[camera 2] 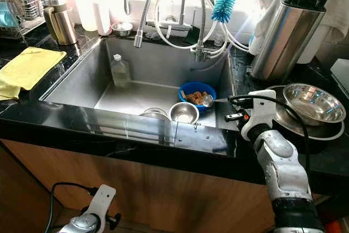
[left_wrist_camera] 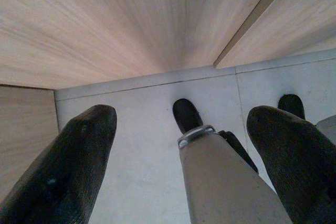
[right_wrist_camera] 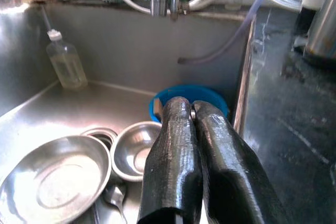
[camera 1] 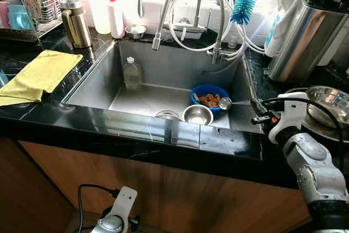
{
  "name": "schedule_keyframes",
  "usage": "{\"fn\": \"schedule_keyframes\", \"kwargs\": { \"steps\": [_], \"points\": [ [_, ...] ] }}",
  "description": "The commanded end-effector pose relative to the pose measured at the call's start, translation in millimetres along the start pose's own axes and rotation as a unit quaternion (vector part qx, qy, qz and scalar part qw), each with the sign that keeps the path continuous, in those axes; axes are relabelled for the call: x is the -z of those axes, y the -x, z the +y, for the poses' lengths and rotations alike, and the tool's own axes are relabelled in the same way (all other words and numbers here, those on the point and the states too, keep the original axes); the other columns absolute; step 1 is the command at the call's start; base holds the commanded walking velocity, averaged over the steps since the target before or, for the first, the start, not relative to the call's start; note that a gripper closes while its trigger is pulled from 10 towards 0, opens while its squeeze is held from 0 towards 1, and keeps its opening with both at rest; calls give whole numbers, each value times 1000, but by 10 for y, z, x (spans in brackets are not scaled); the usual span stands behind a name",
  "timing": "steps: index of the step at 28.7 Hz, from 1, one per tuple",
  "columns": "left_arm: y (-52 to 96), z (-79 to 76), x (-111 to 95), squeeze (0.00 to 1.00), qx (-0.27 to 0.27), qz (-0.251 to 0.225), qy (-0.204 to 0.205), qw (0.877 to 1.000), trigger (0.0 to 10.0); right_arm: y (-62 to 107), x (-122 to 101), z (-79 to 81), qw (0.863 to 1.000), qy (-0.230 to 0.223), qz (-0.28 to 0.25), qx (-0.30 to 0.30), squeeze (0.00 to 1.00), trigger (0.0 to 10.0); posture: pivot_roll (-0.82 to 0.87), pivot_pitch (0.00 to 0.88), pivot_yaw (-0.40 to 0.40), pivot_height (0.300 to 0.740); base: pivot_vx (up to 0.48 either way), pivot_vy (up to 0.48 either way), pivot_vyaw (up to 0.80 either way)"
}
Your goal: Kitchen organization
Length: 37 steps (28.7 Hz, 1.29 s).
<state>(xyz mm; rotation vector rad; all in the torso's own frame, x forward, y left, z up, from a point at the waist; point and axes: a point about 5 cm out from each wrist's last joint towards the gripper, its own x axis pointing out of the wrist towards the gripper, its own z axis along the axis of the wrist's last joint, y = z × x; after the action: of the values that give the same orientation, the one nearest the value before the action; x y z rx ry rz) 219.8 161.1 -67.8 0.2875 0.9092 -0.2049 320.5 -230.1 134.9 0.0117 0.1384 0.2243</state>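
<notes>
Risking a twist or slip of the spoon (camera 1: 225, 102), pinched only at the thin handle's end between the pressed-together fingers of the right gripper (camera 1: 255, 106), and so dropping it into the blue bowl (camera 1: 209, 91) or the steel bowl (camera 1: 198, 114) beside it. Hovering centre right of the frame at the sink's (camera 1: 163, 64) right end, running its long axis roughly level, bowl end pointing frame-left, handle pointing right. Leaving the left gripper (left_wrist_camera: 184, 129) hanging spread apart, low by the cabinet (left_wrist_camera: 131, 19).

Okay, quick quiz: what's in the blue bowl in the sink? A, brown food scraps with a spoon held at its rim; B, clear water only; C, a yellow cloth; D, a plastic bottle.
A: the blue bowl at the sink's right end holds brown food scraps with a metal spoon held at its rim.
</notes>
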Motion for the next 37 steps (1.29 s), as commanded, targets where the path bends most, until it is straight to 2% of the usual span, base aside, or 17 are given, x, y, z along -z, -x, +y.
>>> {"fn": "schedule_keyframes", "kwargs": {
  "steps": [1, 6, 8, 9, 10, 11, 12, 30, 31, 33, 37],
  "points": [
    [-3, -2, -17, 0, -4, -1, 8, 1000, 10000, -38, -55, -21, 1000, 13, -8, -4, 0, 10000, 65, 0, -82, 736, 0, 0, 0],
    [-3, -4, -12, 0, -5, 0, 9, 1000, 10000, -83, -65, -14, 1000, 15, -15, -16, 0, 10000, 65, 0, -82, 736, 0, 0, 0],
    [-2, -1, -9, 0, -5, 0, 9, 1000, 10000, -101, -84, -3, 999, 17, -19, -20, 31, 10000, 65, 0, -82, 736, 0, 0, 0],
    [-2, 2, -7, 0, -5, 1, 9, 1000, 10000, -108, -101, 8, 999, 18, -23, -22, 537, 10000, 65, 0, -83, 736, 0, 0, 0],
    [-1, 4, -5, 0, -5, 1, 9, 1000, 10000, -114, -112, 15, 999, 19, -26, -24, 706, 10000, 65, 0, -83, 736, 0, 0, 0],
    [-1, 6, -4, 0, -5, 2, 9, 1000, 10000, -118, -127, 18, 999, 20, -29, -23, 918, 10000, 66, 0, -83, 736, 0, 0, 0],
    [-1, 9, -2, 0, -5, 2, 9, 1000, 10000, -123, -144, 20, 999, 22, -33, -23, 1000, 10000, 67, 0, -84, 736, 0, 0, 0],
    [9, -20, 77, 0, -3, 10, 9, 1000, 10000, -159, -247, 141, 997, 32, -62, -20, 1000, 10000, 72, 0, -89, 736, 0, 0, 0],
    [9, -23, 78, 0, -3, 11, 10, 1000, 10000, -151, -272, 127, 997, 39, -65, -4, 0, 10000, 73, 0, -92, 736, 0, 0, 0],
    [9, -23, 78, 0, -3, 11, 11, 1000, 10000, -146, -288, 119, 997, 41, -68, 5, 0, 10000, 73, 0, -92, 736, 0, 0, 0],
    [12, 2, 88, 0, -5, 13, 11, 1000, 10000, -68, -425, 27, 994, 42, -62, 74, 0, 10000, 59, 0, -82, 736, 0, 0, 0]
  ]
}}
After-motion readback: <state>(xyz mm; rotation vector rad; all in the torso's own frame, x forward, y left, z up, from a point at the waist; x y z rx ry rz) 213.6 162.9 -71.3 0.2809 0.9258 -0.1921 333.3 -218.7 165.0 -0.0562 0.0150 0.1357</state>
